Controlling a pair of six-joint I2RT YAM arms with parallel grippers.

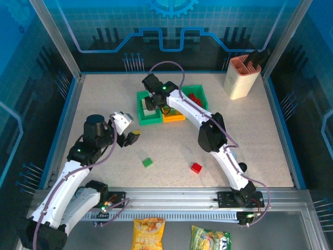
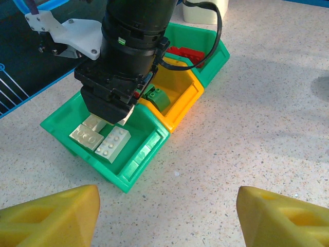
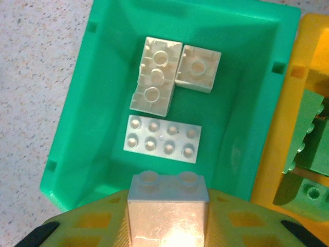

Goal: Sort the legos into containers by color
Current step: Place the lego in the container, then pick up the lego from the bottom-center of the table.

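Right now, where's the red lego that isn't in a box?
In the top view, the loose red lego lies on the table, a little right of the loose green lego and just left of the right arm.

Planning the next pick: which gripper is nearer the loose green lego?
Left. The left gripper sits just up-left of the green lego; the right gripper is over the left bin.

You have a pale speckled tabletop (image 1: pixel 260 140) before you; blue circuit-patterned panels (image 1: pixel 104 26) wall it in. Grey metal posts (image 1: pixel 54 36) frame the corners.
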